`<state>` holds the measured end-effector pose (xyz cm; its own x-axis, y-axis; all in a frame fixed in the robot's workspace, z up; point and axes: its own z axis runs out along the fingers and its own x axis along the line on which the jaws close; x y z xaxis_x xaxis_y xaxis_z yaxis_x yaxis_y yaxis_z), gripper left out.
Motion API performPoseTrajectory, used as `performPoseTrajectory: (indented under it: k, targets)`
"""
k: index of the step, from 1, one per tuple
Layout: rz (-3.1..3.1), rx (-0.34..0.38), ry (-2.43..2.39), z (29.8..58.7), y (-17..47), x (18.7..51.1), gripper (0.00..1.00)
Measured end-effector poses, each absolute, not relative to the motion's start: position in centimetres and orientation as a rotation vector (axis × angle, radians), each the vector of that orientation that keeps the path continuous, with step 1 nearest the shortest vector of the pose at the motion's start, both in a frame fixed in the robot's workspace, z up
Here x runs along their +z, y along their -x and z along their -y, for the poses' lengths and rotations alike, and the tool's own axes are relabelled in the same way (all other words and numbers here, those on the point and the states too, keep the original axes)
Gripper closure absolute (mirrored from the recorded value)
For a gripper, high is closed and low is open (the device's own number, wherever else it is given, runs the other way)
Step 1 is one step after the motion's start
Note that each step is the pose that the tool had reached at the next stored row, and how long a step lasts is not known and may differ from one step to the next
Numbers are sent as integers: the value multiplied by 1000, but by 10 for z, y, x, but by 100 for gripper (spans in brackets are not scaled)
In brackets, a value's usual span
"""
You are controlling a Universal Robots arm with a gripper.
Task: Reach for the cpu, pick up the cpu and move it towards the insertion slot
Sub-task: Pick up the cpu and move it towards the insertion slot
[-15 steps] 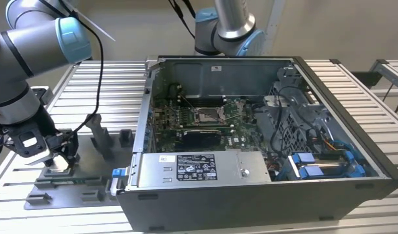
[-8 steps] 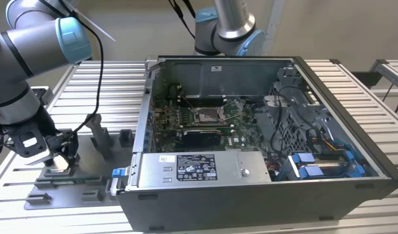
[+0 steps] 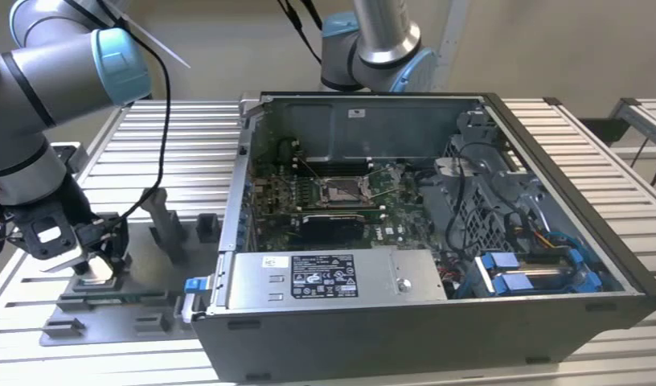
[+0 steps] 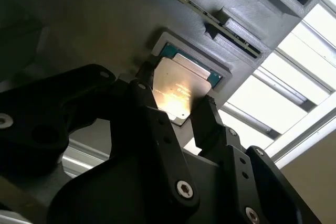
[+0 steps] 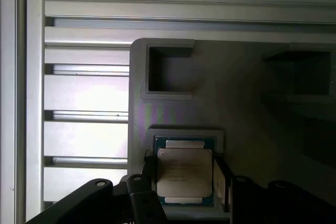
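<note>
Slatted aluminium desk [image 3: 585, 145], carrying all items below.

1. Grey fixture plate [image 3: 145, 277], at 8 o'clock in the exterior view, lying flat on the slats. A square recess [image 5: 170, 69] is sunk in one corner of it, and dark upright posts [image 3: 161, 225] stand on it.
2. Cpu [image 4: 181, 85]: flat square chip with a silvery top and a green rim. It is seated in a shallow framed pocket of the plate, beside the square recess, in both wrist views.
3. End effector [image 3: 92, 269], black, lowered onto the plate. It is clenched on the cpu: its fingers [image 4: 207, 119] press two opposite edges of the chip, which lies level in its pocket.
4. Robot arm [image 3: 38, 80], silver with blue joint caps, rising from the end effector toward 10 o'clock.
5. Computer case [image 3: 414, 342], open-topped, at 3 o'clock from the plate and just beside it. Inside are a power supply box [image 3: 328, 277] nearest, a green motherboard [image 3: 306, 185] with a square socket [image 3: 339, 191] behind it, and blue brackets [image 3: 521, 273] at 4 o'clock.
6. Second arm's base [image 3: 376, 48], at 12 o'clock behind the case.
7. Beige wall [image 3: 543, 40], farthest.
</note>
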<state>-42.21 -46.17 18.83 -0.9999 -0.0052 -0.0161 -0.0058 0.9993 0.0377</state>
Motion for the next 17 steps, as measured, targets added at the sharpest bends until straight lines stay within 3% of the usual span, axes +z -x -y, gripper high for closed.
performPoseTrajectory:
  k: [17]
  targets:
    - [-3125,59,9,462,422,200,100]
